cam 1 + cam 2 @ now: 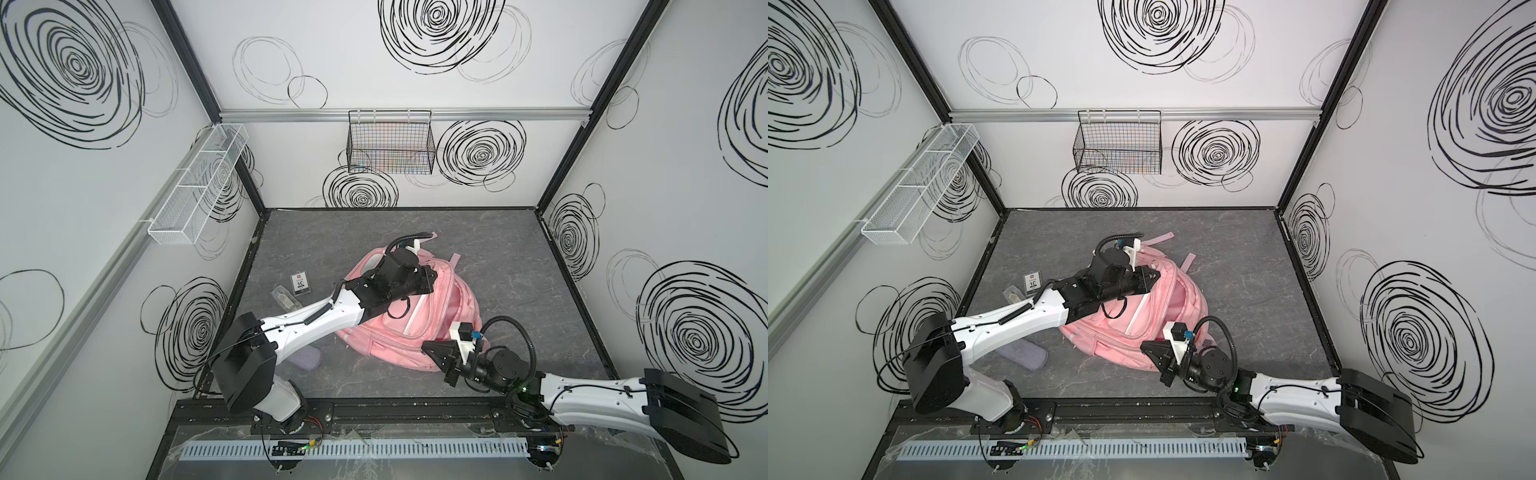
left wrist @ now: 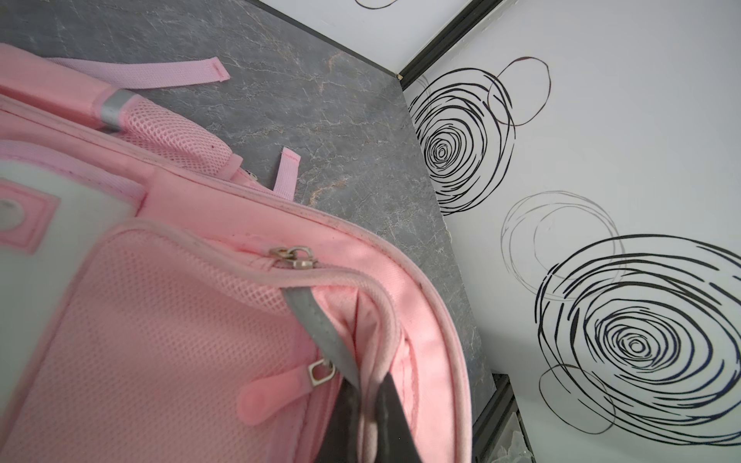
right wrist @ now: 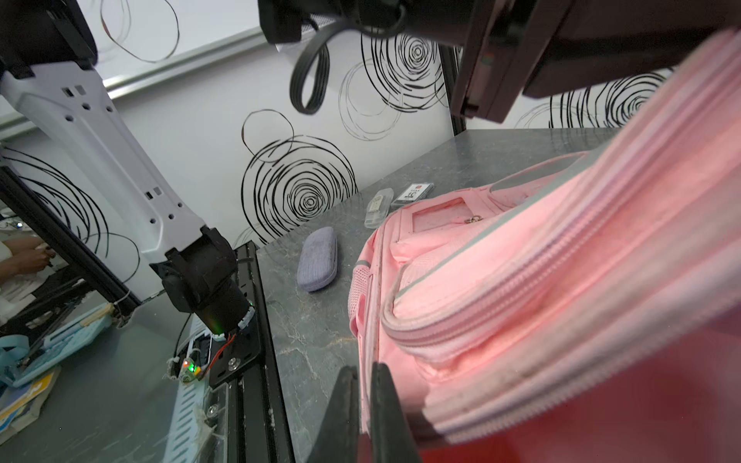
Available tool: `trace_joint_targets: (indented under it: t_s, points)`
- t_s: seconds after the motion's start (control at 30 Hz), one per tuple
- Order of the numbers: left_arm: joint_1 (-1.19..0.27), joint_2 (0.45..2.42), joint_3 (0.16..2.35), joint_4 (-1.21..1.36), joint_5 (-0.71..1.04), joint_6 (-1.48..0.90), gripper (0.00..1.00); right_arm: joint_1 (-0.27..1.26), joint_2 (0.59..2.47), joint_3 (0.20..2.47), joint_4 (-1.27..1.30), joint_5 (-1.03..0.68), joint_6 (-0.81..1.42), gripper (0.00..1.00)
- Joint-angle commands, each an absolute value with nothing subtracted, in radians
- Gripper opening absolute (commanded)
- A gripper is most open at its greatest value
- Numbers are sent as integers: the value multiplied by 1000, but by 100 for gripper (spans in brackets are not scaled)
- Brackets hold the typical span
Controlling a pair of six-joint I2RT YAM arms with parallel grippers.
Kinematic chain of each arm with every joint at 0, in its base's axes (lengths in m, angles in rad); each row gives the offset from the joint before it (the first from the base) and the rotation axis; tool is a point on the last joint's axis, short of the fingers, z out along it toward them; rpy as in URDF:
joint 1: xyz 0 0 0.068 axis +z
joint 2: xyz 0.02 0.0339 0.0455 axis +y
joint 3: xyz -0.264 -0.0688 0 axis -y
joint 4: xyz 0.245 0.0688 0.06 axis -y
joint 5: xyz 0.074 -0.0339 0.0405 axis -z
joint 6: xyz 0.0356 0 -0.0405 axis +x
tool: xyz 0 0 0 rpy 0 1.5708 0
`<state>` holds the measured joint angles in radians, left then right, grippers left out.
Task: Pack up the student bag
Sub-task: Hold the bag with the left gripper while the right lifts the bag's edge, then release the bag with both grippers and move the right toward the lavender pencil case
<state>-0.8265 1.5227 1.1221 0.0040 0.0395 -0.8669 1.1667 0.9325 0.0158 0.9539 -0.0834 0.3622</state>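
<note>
We reckon the student bag (image 1: 395, 345) handles soft, floppy; left jaws, right jaws pinch its zipper rim (image 2: 385, 320), best hold.

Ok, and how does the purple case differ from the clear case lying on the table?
The purple case is opaque, soft-looking and rounded; the clear case is see-through, slimmer and straight-edged. The purple case lies nearer the robot's base, partly under the left arm in both top views; the clear case lies farther back, beside a labelled card box. Both lie flat on the table, left of the student bag and outside it.
</note>
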Motion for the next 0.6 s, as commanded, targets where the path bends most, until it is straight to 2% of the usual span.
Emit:
trace_joint_targets:
  t_s: [0.0, 0.2, 0.23, 0.27, 0.4, 0.5, 0.57]
  points:
    - [-821, 1505, 1193, 197, -3, -899, 0, 1186, 1018, 60, 1044, -133, 332, 0]
    - [-821, 1500, 1194, 188, 21, -873, 0, 1186, 1065, 106, 979, -104, 329, 0]
    - [-818, 1499, 1193, 183, 28, -859, 0, 1186, 1055, 121, 930, -81, 332, 3]
    - [-815, 1498, 1189, 181, 36, -848, 0, 1186, 1042, 132, 887, -64, 333, 8]
    - [-800, 1503, 1171, 165, 70, -806, 0, 1186, 966, 166, 718, -14, 345, 50]
    - [-794, 1512, 1156, 166, 90, -783, 2, 1187, 889, 173, 621, -41, 345, 67]
    - [-794, 1510, 1147, 171, 92, -780, 31, 1192, 823, 174, 557, -64, 341, 72]
